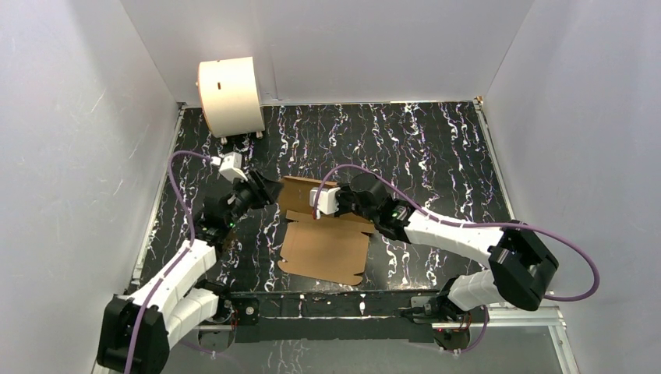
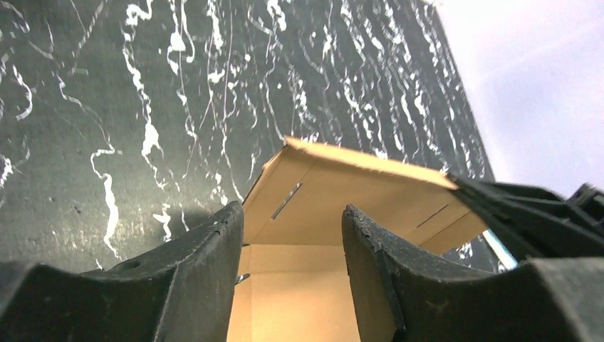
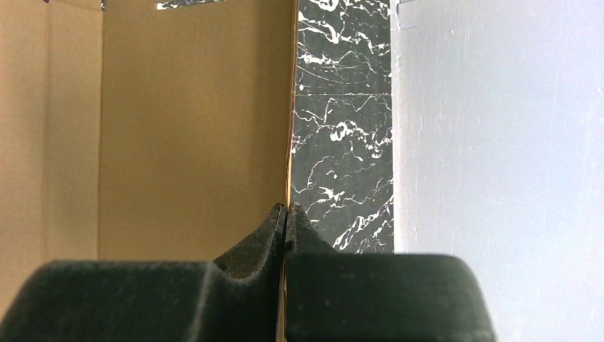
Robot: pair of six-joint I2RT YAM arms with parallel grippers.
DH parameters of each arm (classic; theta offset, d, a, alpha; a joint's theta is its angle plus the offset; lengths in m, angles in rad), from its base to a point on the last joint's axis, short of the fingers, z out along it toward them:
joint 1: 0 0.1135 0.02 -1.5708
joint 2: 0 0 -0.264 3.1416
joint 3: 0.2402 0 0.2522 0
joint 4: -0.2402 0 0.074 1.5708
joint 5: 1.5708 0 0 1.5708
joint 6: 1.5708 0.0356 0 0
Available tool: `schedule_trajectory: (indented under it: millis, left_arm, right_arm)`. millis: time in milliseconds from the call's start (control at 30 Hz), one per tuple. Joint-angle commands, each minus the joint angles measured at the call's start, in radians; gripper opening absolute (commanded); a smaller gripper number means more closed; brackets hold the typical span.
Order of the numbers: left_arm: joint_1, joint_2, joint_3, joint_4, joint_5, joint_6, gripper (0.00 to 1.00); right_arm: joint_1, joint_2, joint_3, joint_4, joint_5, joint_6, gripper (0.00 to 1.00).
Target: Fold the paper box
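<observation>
The paper box point(image 1: 323, 253) is laid mid-way on the table point(image 1: 436, 156), far flap lifted up. Flap edge is pinched tight by the R gripper point(image 3: 285, 214). L gripper point(image 2: 292, 214) is held half open, near the flap's left end.

- I see the paper box point(image 1: 326, 248) near the middle of the black marbled table point(image 1: 436, 148). Its main panel lies flat and a far flap is raised at 12 o'clock.
- My left gripper point(image 1: 263, 190) sits at the box's 10 o'clock, just beside the raised flap's left end.
- My right gripper point(image 1: 316, 202) is at the flap, its arm stretched in from 4 o'clock. I can't read its jaws from here.
- A cream drum point(image 1: 231, 95) stands at 11 o'clock, well apart from the box.
</observation>
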Motion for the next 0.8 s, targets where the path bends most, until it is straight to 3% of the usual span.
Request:
schedule_trajectory:
  millis: [0,467,567,767]
  left_arm:
    - [-0.001,-0.062,0.127,-0.136,-0.068,-0.013,0.51]
    - [-0.007,0.229,0.359,-0.225,0.122,-0.060,0.41]
    - [-0.009,0.214,0.334,-0.243,0.115,-0.101,0.42]
    - [-0.010,0.094,0.274,-0.253,0.057,-0.165,0.53]
  right_arm:
    - [0.010,-0.043,-0.003,0.083,0.030,-0.031,0.02]
    - [0.027,-0.034,-0.039,0.140,0.067,-0.059,0.02]
    - [0.033,-0.028,-0.051,0.160,0.073,-0.055,0.01]
    - [0.041,-0.026,-0.061,0.178,0.081,-0.049,0.01]
